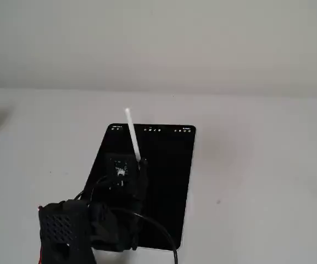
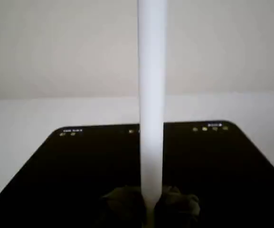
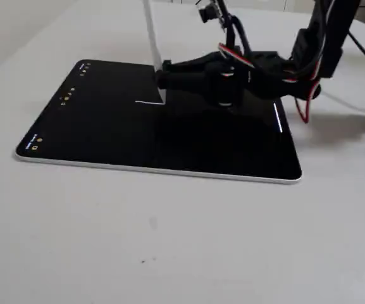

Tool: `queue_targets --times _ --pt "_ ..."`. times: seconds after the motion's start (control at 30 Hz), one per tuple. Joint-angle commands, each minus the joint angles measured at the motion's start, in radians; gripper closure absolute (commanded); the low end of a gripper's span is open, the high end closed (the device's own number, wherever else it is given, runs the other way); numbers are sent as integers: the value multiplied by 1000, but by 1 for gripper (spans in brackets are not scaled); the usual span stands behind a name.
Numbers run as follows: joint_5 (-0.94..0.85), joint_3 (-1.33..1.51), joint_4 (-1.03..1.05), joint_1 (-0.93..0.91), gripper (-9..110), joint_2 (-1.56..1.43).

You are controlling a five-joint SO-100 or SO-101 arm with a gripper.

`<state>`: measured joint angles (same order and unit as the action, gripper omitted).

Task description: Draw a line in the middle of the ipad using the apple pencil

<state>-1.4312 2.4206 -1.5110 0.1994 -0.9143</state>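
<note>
gripper (image 3: 161, 81) clamped on pencil (image 3: 151, 35) | tip down on ipad (image 3: 93, 120) mid-screen | short white line (image 3: 148, 102) beside tip — seemingly touching it

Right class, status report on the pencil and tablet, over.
End effector shut on apple pencil. Tip on ipad, short line showing. Nothing in the way.

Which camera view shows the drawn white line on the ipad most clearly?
The low side fixed view: the line appears as a short white stroke on the ipad at the apple pencil tip. The gripper blocks it in the other fixed view; the wrist view shows none.
</note>
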Motion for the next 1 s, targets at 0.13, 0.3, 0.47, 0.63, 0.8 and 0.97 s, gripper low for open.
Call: queue_targets --times 0.13,0.3,0.47,0.63,0.8,0.97 --pt "5 126 -77 -5 101 -46" --pt "6 186 -130 -6 101 -41" --pt "11 245 -181 -11 101 -41" --pt "17 298 -232 -18 101 -35" --pt "15 304 -261 -21 101 -15" --pt "17 304 -262 -20 101 -15"
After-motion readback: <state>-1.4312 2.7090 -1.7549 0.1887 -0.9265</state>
